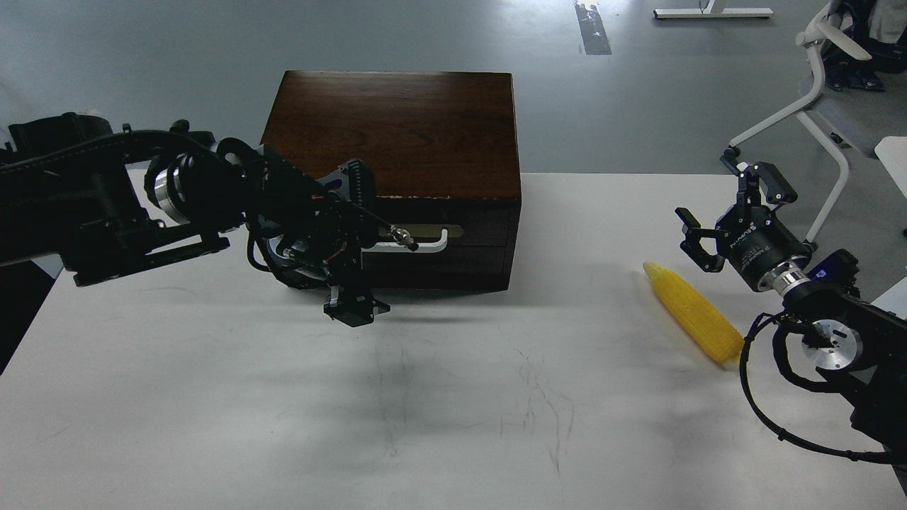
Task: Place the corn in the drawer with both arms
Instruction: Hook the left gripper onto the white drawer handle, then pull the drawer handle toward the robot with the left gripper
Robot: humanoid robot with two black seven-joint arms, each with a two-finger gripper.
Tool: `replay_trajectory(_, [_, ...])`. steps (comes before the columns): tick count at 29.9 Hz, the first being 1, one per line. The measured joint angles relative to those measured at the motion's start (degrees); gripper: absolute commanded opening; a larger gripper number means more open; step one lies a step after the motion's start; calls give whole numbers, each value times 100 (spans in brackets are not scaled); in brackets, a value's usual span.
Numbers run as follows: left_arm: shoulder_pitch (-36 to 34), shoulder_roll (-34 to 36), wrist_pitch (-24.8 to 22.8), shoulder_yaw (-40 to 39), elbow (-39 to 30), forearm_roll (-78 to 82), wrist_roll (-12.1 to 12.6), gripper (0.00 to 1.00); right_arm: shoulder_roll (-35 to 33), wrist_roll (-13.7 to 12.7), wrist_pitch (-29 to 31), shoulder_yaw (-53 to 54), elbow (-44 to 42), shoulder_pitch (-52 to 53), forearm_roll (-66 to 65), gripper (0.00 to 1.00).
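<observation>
On our white tabletop (212, 397) sits a dark brown wooden box (397, 127), set toward the far edge and a little left of centre. Its drawer (468, 241) is in the front face, carrying a brass plate (425, 231) and a white bar handle (418, 247), and it looks closed, its front flush with the box.

Our left arm (78, 205) reaches in from the left and ends in front of the drawer. Our left tool (354, 241) is right at the left end of the handle, pointing mostly down and well above the tabletop, its fingers spread wide. We cannot tell whether it touches the handle, since the dark tool covers that end.

The bright yellow husked corn cob (694, 312) lies on the tabletop well to the right of the box, pointed tip toward the far left, thick end toward us, apart from the drawer.

Our right arm (843, 333) comes in from the right edge. Our right tool (716, 219) hovers just beyond the corn, up and to its right, its black fingers splayed wide and gripping nothing. It does not touch the cob.
</observation>
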Motion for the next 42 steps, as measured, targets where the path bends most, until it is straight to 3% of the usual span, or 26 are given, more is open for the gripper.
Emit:
replay_trajectory(23, [-89, 69, -2, -7, -907, 0, 0, 98, 14, 0, 0, 0, 0, 5, 0, 100])
replay_trajectory(42, [-157, 239, 0, -2, -1255, -1, -3, 98, 16, 0, 0, 8, -3, -1, 0, 100])
